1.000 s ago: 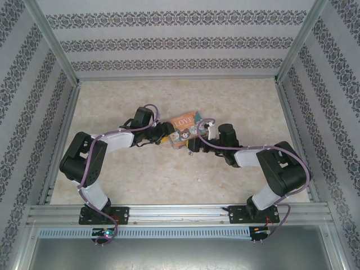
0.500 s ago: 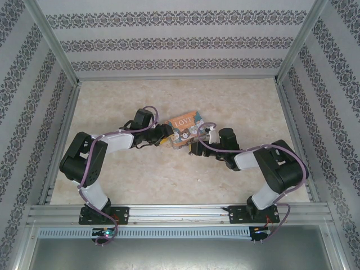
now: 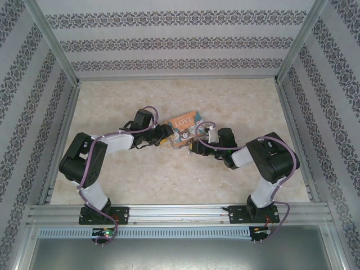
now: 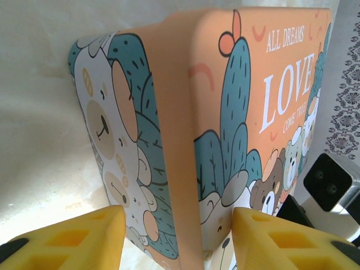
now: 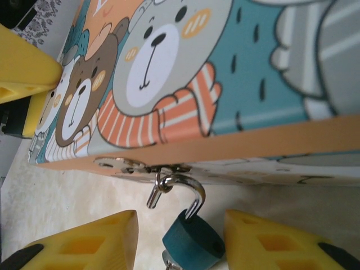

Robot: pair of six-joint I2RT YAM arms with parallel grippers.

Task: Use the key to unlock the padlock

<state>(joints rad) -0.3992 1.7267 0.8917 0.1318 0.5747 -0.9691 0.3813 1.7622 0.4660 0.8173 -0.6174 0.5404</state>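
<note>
Right now my right gripper point(image 5: 180, 222), the nearer one, is standing open with the tiny blue-teal padlock point(image 5: 194, 241) between its fingers, hanging twelve-to-six from the hasp point(image 5: 121, 164) of the orange cartoon-printed box point(image 5: 169, 67). My left gripper point(image 4: 179, 211) is bracketing the box's corner; clamped or not, I cannot tell.

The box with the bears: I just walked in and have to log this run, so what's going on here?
Two arms work on the box from either side. The left gripper straddles one corner of it, fingers close against both faces; whether they press on it I cannot tell. The right gripper is open, its fingers on either side of the padlock, which hangs by its shackle from the box's hasp. Nothing grips the padlock yet.
</note>
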